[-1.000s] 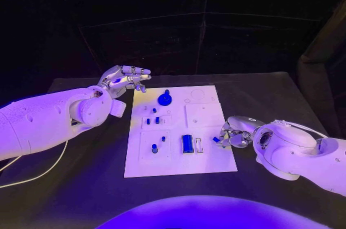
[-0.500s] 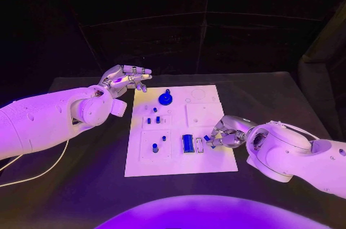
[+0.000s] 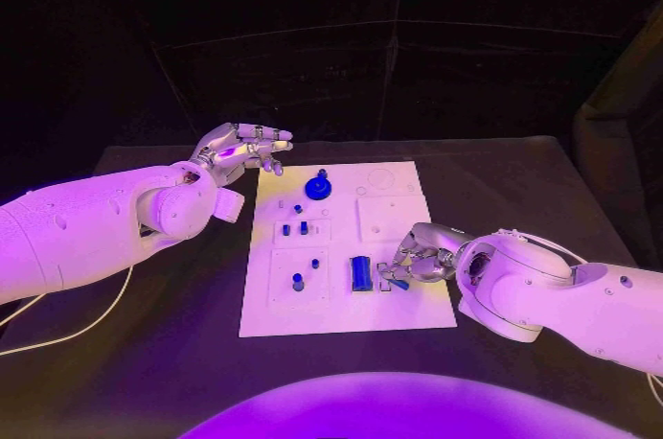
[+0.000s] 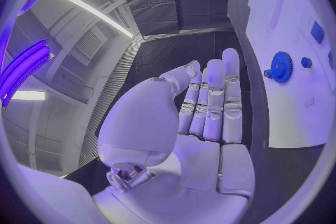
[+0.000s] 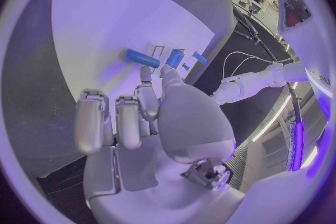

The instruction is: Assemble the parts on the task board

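Task board [image 3: 415, 310] is lying mid-table, blue parts [image 3: 359, 273] standing and lying on it. Right hand [image 3: 413, 259] is hovering over its near right area, pinching a small blue part [image 3: 398, 284]; left hand [image 3: 238, 151] is hanging beside its far left corner, fingers apart and holding nothing

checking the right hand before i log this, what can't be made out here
- Head view: whether the right hand holds a part; its fingers cover the task board beside the long blue part.
- Right wrist view: the thumb hides the fingertips' contact.
- Head view: the small blue parts are too small to identify.
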